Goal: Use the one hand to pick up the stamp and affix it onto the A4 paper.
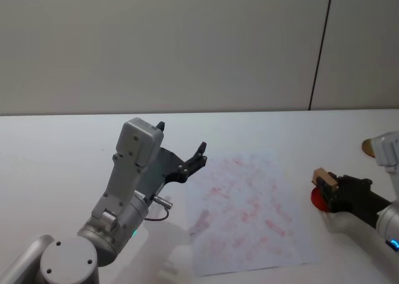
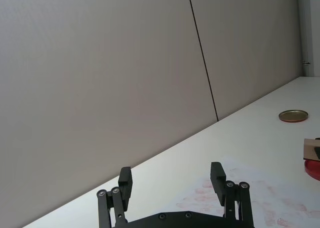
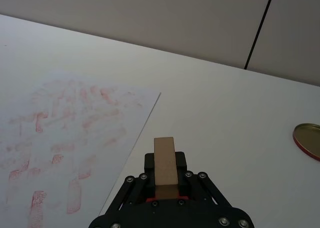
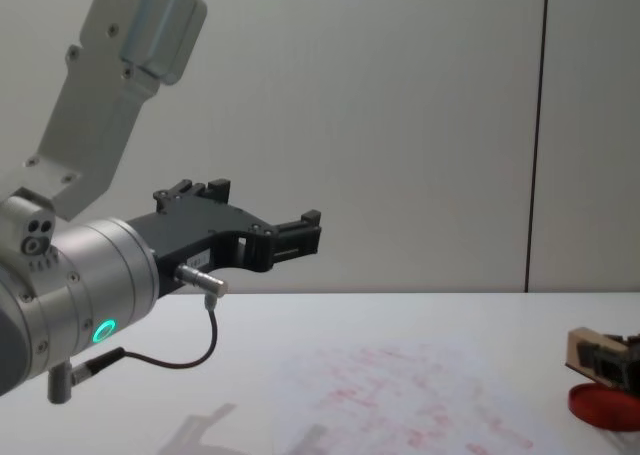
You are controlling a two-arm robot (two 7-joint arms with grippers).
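Stamp [image 1: 325, 178] sits clenched in your right pincer [image 1: 328, 185], near the desk's [image 1: 62, 146] right edge; the tan block sticks out from between the black fingers, as the right wrist view shows [image 3: 165, 162], and in the chest view you see it low at the right [image 4: 583, 348]. Right under it lies the red pad [image 1: 318, 198], a flat round disc on the desk; whether the stamp's underside touches the pad you cannot tell from these views. A red sliver shows just under the block between the fingers in the right wrist view. To the left of the stamp, toward the desk's middle, lies the paper [image 1: 246, 212], a white sheet covered with faint red prints, flat and slightly skewed, its near edge toward the front of the desk. Stamp and paper are apart, with bare desk between them. Farther right, by the right edge, you have a round brass-coloured lid [image 3: 308, 140] lying flat. Your left pincer [image 1: 181, 150] hangs in the air above the desk just left of the paper's far corner, its fingers [image 2: 218, 178] spread apart and grasping nothing.
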